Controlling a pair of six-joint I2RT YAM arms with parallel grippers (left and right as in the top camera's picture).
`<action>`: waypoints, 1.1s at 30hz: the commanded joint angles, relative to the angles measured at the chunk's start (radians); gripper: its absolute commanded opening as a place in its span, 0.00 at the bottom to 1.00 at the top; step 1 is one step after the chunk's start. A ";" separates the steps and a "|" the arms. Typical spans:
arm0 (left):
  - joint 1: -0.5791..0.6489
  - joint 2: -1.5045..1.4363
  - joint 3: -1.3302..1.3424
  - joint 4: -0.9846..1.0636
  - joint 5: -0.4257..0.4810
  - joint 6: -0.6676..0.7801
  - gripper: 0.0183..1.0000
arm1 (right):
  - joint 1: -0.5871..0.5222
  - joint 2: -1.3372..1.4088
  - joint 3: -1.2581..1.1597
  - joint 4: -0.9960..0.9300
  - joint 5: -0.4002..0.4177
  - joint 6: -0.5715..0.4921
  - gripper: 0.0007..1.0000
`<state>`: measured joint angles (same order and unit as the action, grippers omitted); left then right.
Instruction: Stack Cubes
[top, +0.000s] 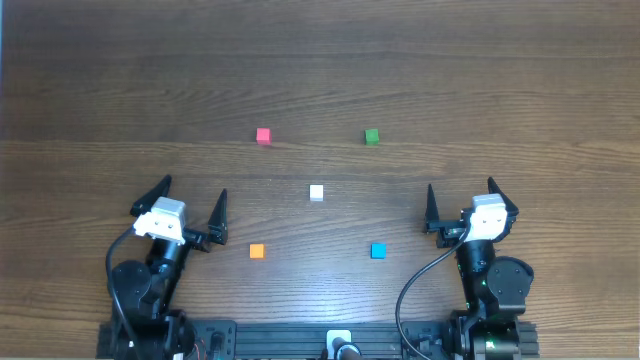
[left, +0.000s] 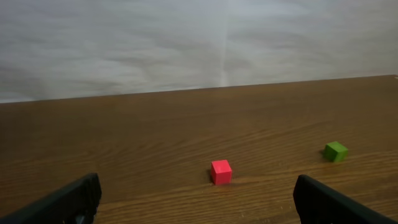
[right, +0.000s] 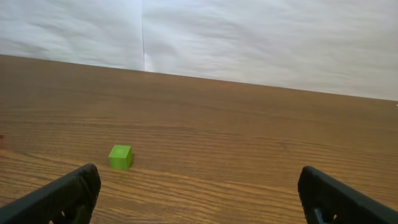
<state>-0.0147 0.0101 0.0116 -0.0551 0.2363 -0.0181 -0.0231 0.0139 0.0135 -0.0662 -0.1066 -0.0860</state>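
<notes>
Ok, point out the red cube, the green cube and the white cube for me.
red cube (top: 263, 135): top view, its top face.
green cube (top: 372, 136): top view, its top face.
white cube (top: 317, 192): top view, its top face.

Robotics lab indicated: wood-grain bench (top: 90, 80), plain white backdrop (left: 124, 43), 2 arms (top: 150, 285) (top: 490, 280) mounted on black rail (top: 290, 335).

— What carries everything?
— A brown wooden table (top: 320, 60), with five small cubes lying on it, none touching.
— Near the left gripper (top: 193, 188)?
— The orange cube (top: 257, 251) is beside it, toward the middle. The pink cube (top: 263, 135) is well ahead.
— And the right gripper (top: 460, 186)?
— The blue cube (top: 377, 250) is beside it, toward the middle, and the green cube (top: 372, 136) is ahead. The white cube (top: 316, 192) lies between both grippers.
</notes>
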 joint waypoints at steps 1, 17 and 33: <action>0.001 -0.003 -0.006 0.002 0.006 0.018 1.00 | -0.005 -0.008 -0.008 0.002 -0.001 -0.005 0.99; -0.010 -0.003 -0.006 0.006 0.006 -0.004 1.00 | -0.005 -0.008 -0.008 0.002 -0.001 -0.005 0.99; -0.085 0.845 0.650 -0.113 0.027 -0.173 1.00 | -0.005 -0.008 -0.008 0.002 -0.001 -0.005 0.99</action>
<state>-0.0738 0.6571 0.4515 -0.1032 0.2531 -0.1707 -0.0242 0.0120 0.0135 -0.0666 -0.1066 -0.0864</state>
